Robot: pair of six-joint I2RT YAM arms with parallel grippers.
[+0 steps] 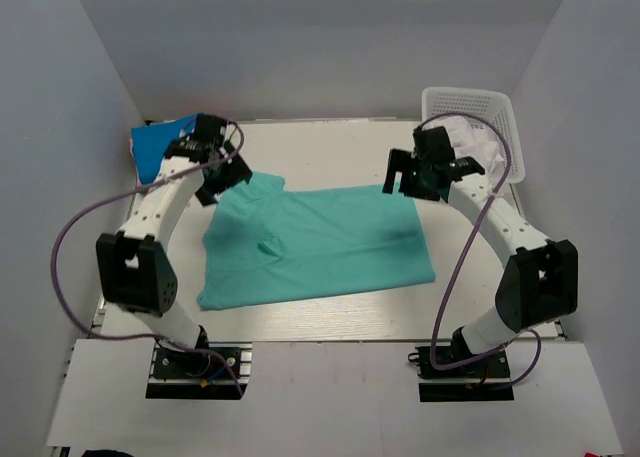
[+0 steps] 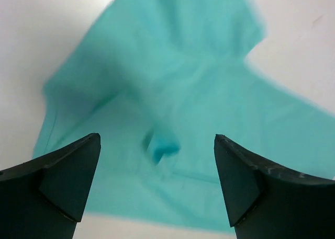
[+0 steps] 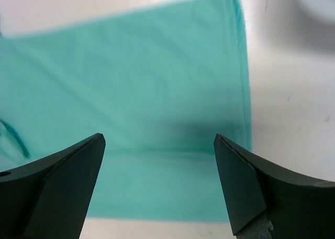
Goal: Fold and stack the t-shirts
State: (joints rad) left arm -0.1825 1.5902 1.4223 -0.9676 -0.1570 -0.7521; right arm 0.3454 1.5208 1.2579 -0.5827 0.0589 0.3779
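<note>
The teal t-shirt lay spread flat in the middle of the tabletop. The left jaws hung over its far left corner, spread wide and holding nothing. The right jaws hung over its far right corner, likewise spread. A blue t-shirt lay beyond its left corner and a white basket beyond its right.
</note>
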